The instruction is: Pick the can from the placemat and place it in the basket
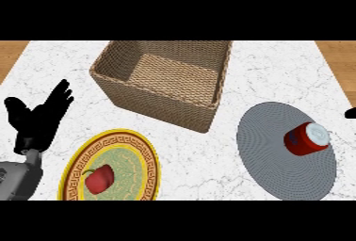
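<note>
White marble forms the table [201, 155], which fills nearly the whole view, with strips of wood floor at its far corners. A woven basket [154, 101] stands at the far centre. It is square, with tall walls and an open mouth, and one corner is turned toward the near side.

A round grey placemat [271, 164] lies near right, well apart from the basket's right corner. Near left lies a plate [118, 135] with a yellow rim, a dark patterned band and a green centre. It sits apart from the basket, on the opposite side of the table from the placemat.

The left hand [42, 115] shows at the left edge, just beyond the plate. It is open, with its fingers straight and raised, touching nothing, and the grey forearm sits below it in the near left corner.

The can [306, 139] sits on the far right part of the placemat, free of either hand. Its body is red and its end is white. It seems to stand on its base with the white top up, and in this view its long axis slants from near left to far right, the white end being the far one.

A red pepper [99, 178] lies on the plate's near left part.

Only a black sliver of the right hand [351, 113] shows at the right edge, beyond the placemat, and I cannot tell whether it is open or closed.
</note>
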You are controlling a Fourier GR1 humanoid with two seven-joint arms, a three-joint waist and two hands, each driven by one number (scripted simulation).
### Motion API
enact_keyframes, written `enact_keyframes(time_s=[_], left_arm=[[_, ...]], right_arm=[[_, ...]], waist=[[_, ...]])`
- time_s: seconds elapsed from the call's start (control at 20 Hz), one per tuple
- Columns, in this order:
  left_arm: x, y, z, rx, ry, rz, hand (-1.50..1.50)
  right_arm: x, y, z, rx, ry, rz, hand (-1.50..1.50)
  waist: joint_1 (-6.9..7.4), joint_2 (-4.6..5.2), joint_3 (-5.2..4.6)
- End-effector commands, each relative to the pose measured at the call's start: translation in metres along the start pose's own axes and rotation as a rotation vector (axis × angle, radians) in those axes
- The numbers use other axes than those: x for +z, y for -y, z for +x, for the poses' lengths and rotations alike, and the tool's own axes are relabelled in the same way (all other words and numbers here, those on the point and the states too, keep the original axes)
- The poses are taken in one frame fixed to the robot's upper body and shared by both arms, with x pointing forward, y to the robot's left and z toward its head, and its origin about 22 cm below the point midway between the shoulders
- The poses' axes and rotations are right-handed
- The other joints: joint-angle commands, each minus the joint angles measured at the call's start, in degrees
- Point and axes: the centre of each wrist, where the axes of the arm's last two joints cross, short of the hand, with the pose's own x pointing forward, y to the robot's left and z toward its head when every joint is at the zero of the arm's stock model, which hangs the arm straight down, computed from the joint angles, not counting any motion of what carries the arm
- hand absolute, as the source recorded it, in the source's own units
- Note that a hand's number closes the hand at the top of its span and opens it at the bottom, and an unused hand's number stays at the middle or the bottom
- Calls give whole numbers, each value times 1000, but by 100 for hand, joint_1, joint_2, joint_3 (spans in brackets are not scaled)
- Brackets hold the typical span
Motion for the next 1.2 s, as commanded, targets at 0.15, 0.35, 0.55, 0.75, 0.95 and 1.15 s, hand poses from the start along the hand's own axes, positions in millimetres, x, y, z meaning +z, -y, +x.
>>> enact_keyframes(time_s=[0.15, 0.35, 0.55, 0.75, 0.95, 1.15], left_arm=[[2, 7, -10, 8, 0, -24, 0], [4, 9, -9, -10, 8, 0, 0], [2, 6, -1, 11, 26, 4, 0], [-5, -14, -6, -10, 4, 40, 0], [10, -13, -23, 5, -8, 12, 0], [-5, 3, -10, 11, 1, -7, 0]], right_arm=[[0, 71, 8, 104, -173, 227, -150], [7, 86, 8, 61, -151, 354, -150], [20, 89, -24, -42, -122, 383, -150], [35, 78, -41, -110, -95, 368, -150], [56, 75, -75, -160, -53, 266, -150], [64, 41, -95, -172, -45, 267, -150]], waist=[[134, 61, 10], [46, 30, 20], [-53, 16, 30], [-102, 21, 30], [-132, 3, 37], [-27, 39, 32]])
